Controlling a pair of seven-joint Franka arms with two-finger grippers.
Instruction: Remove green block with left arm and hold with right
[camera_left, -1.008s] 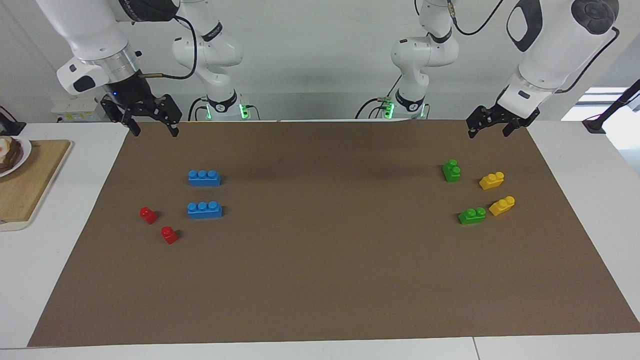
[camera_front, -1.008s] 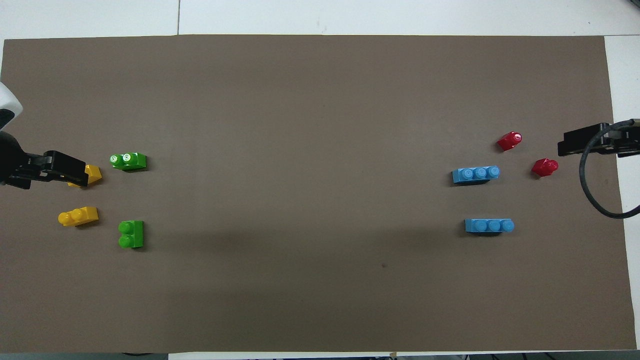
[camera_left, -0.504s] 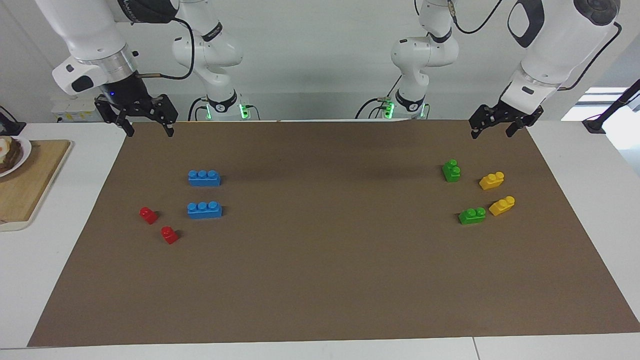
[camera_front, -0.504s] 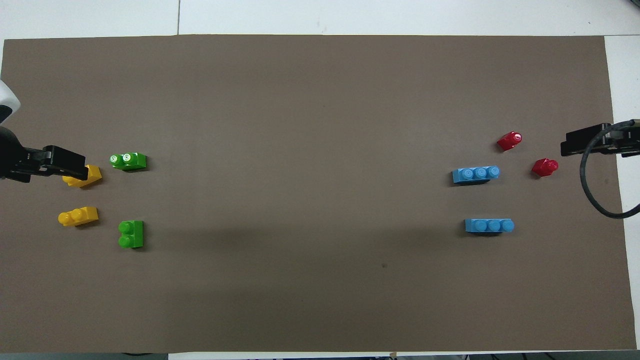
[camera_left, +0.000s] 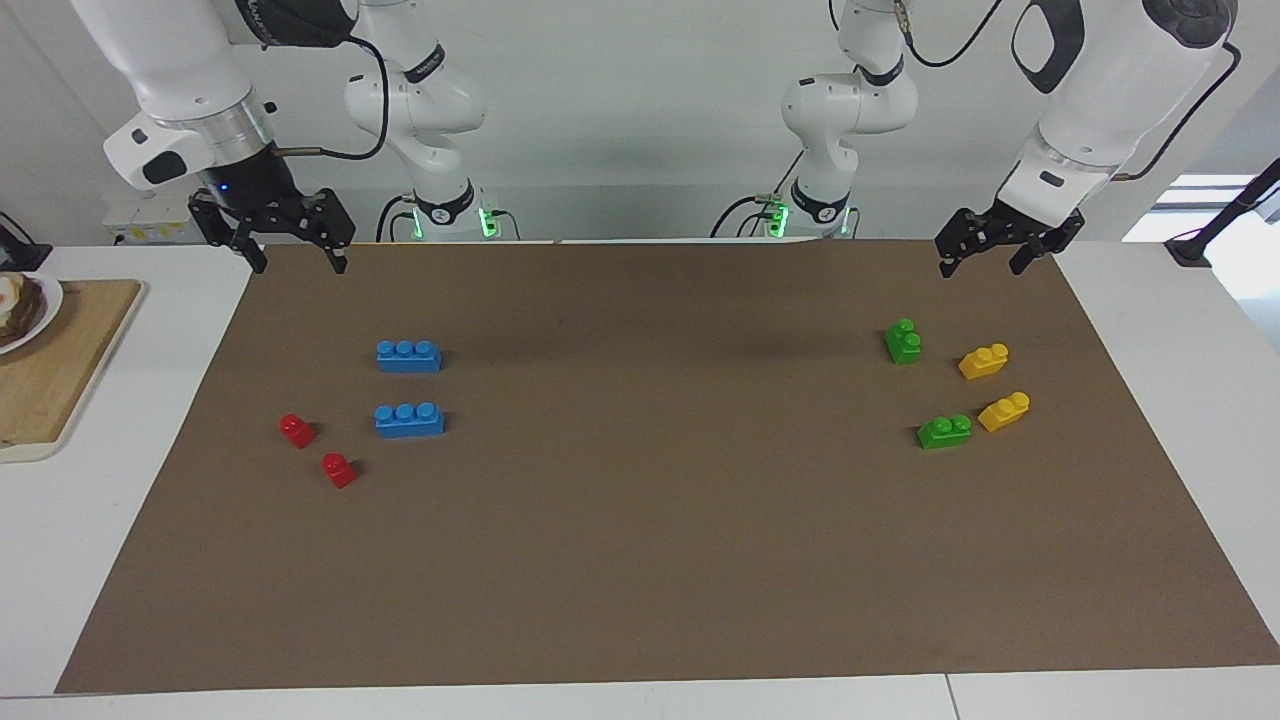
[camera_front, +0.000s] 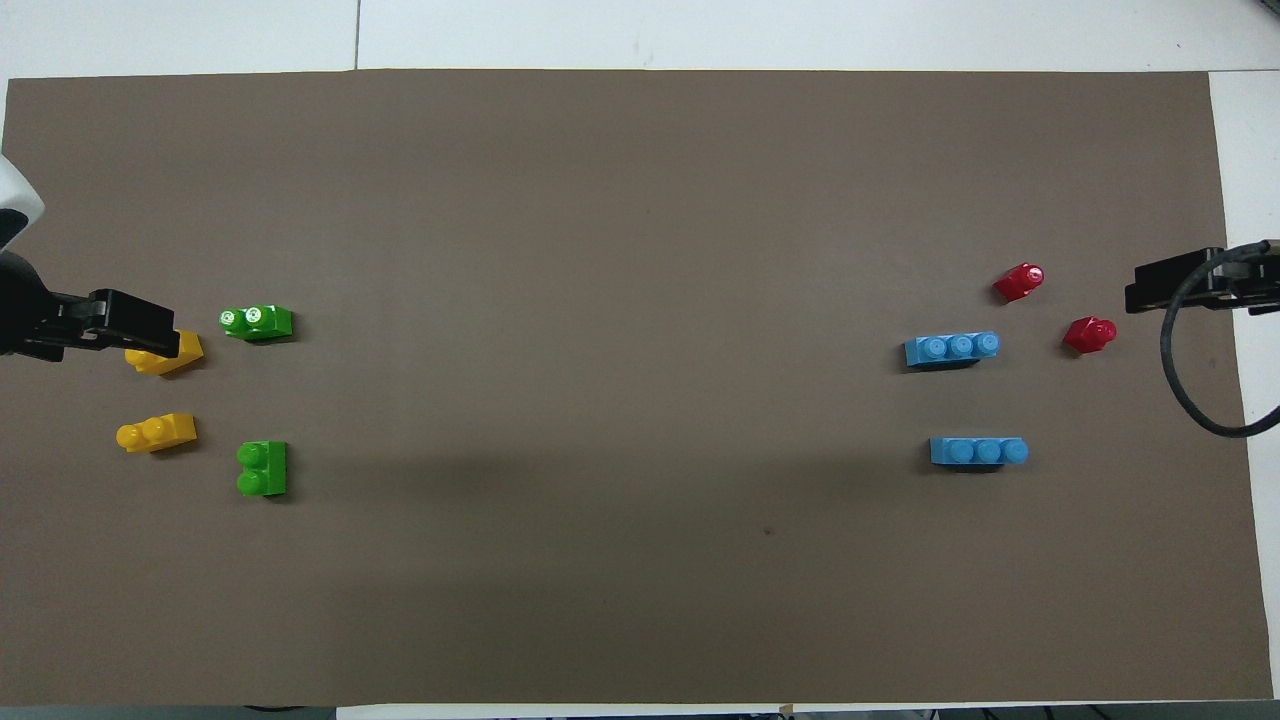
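Pickup had not begun, we judged: our left gripper (camera_left: 982, 260), fingers spread, hung above the mat's edge, needing to descend onto the green block (camera_left: 903, 342) beside a yellow brick (camera_left: 983, 361), while our right gripper (camera_left: 293, 255) waited, spread.

Facing view: high camera across the table, looking toward the robots' bases and back wall; takes in the whole brown mat (camera_left: 640, 560) and both table ends. Overhead view: camera high above the robots' end, looking steeply down and forward; mat fills most of the frame. Shared: the mat, turned half round between views.
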